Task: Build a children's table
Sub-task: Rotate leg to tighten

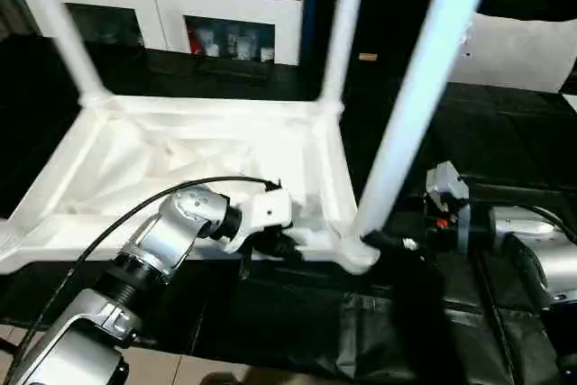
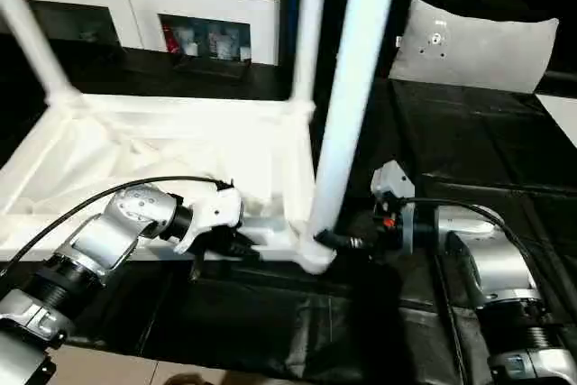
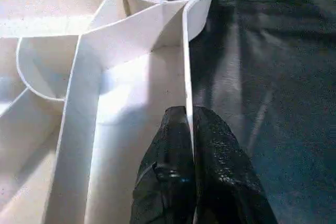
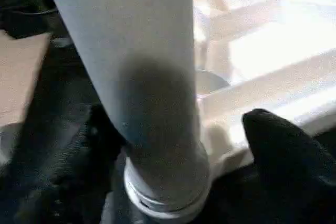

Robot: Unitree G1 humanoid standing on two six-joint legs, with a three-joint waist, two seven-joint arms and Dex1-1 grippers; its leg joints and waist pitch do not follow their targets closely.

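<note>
Black fingers of the left gripper (image 3: 191, 182) are pinching together on the thin near side wall of the tabletop (image 1: 180, 155), which is lying upside down on a black-covered surface (image 2: 469, 151) with its ribbed underside facing up. Across the corner, the right gripper (image 4: 173, 145) is standing with its fingers (image 4: 286, 156) spread apart on either side of the nearest leg (image 1: 410, 114), low down by the corner socket (image 2: 311, 250); they are not clamping it. That leg is rising from the socket with a slight lean, and two more legs (image 1: 343, 33) are standing at the far corners. A white cabinet (image 1: 171, 6) with glass doors and a grey pillow (image 2: 473, 42) are sitting behind the work.

Judging by the ridged collar showing at the leg's foot in both wrist views, the step in hand appears to be seating this leg. Doing it well is likely calling for the left gripper to be holding the tabletop wall steady so the tabletop is not sliding on the cloth, while the right is taking the leg close to its base and bringing it upright before pressing or turning it home. Whether the leg is fully seated cannot be told.
</note>
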